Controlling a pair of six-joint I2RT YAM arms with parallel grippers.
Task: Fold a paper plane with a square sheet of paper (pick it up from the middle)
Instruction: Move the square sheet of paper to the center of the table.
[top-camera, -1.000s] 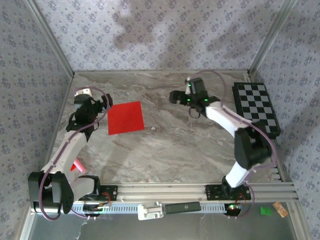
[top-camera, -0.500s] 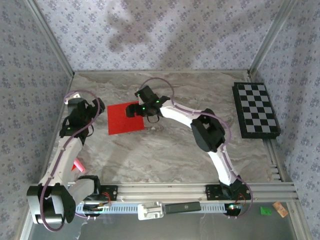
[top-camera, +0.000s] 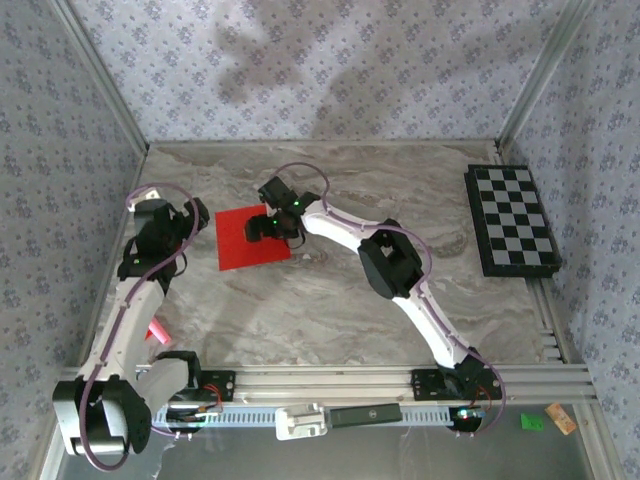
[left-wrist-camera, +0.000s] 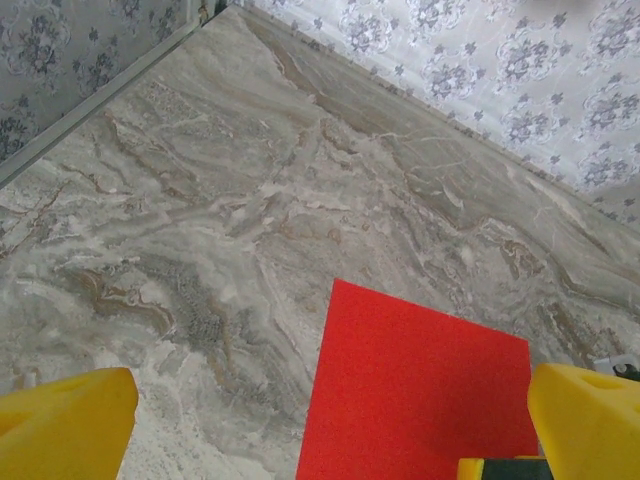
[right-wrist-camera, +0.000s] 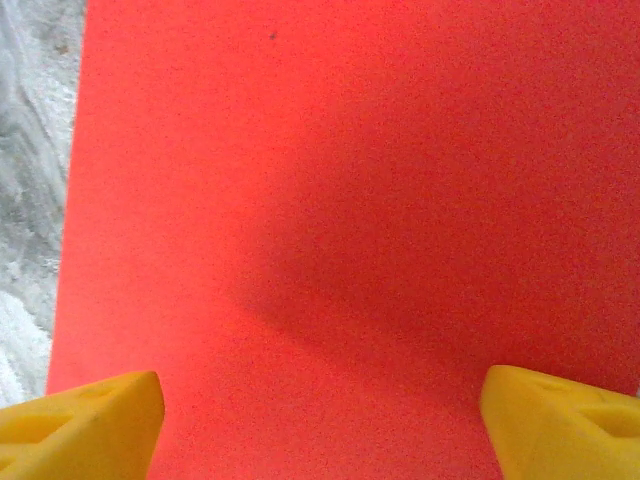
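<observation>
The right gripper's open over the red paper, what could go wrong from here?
1. The square sheet of paper lies flat on the smooth table; the open right gripper may slide or crumple it instead of pinching up a fold.
2. From above, that gripper looks nearer the sheet's middle than its far right corner, so a lift might leave the corners hanging.
3. The open left gripper sits close by; the arms could crowd.

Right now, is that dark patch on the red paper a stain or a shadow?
Right wrist view: a soft-edged shadow on the square sheet of paper, no stain. Top external view: the right gripper hangs over that sheet; blotchy shadows mark the back wall.
</observation>
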